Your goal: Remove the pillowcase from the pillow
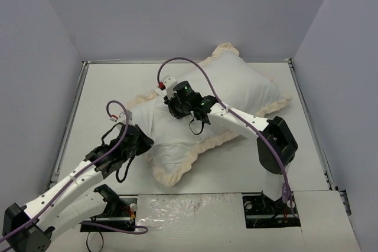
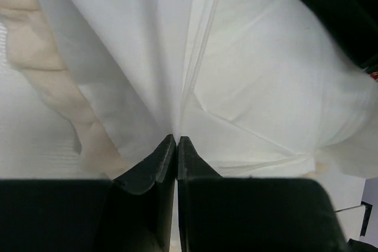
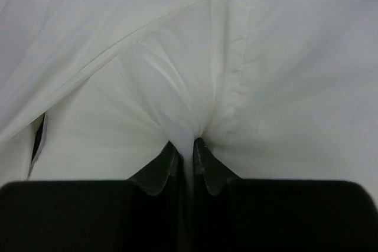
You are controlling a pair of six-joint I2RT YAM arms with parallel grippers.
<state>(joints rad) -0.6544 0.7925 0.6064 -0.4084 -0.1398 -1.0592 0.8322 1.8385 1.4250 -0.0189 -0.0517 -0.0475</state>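
The pillowcase (image 1: pixel 236 92) lies white face up across the table, with its cream frill (image 1: pixel 195 154) round the edge. The pillow is inside it and mostly hidden. My left gripper (image 1: pixel 144 141) is at the cover's near left end. In the left wrist view the gripper (image 2: pixel 176 140) is shut on the pillowcase fabric beside its zip (image 2: pixel 204 45). My right gripper (image 1: pixel 175 109) rests on top of the cover's left middle. In the right wrist view the gripper (image 3: pixel 188 144) is shut on a bunched white fold that comes out from under a flap, seemingly the pillow (image 3: pixel 171 104).
Grey walls (image 1: pixel 53 57) close in the white table (image 1: pixel 106 87) at the left, back and right. A crinkled clear sheet (image 1: pixel 189 216) lies between the arm bases at the near edge. The right gripper's black body shows at the top right of the left wrist view (image 2: pixel 336 10).
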